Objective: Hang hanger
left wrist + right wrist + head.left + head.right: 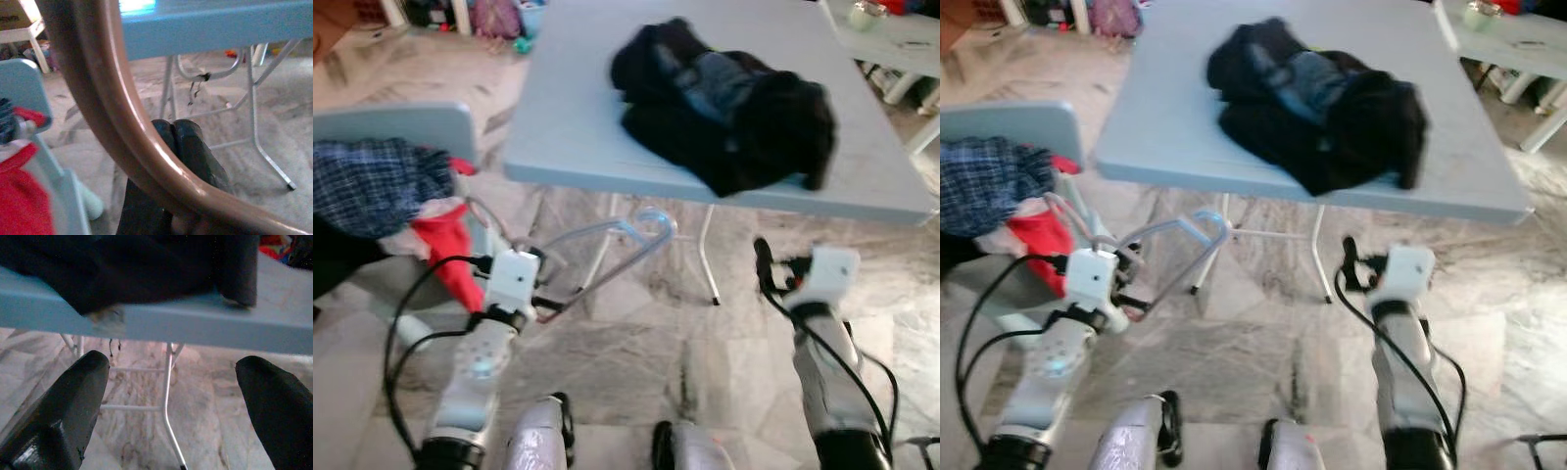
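- At the left edge of the left eye view, one pale blue chair (pixel 411 125) carries a heap of clothes: one checked shirt (pixel 372 181) and one red garment (pixel 450 250), with what may be a third, dark piece below them; the blur makes that hard to settle.
- Lower left, the left gripper (pixel 540 284) has its two fingers (pixel 188 147) pressed together on one hanger (pixel 607 250), whose rounded shoulder end shows just under the near edge of the table.
- Across the upper middle stands one light blue folding table (pixel 568 117), bearing one pile of dark clothing (pixel 724 103) that overhangs its near edge.
- Lower right, the right gripper (pixel 171 401) hangs in front of the table edge with its two fingers spread wide and holding nothing.
- In the upper right corner, one white table (pixel 901 39) stands apart.
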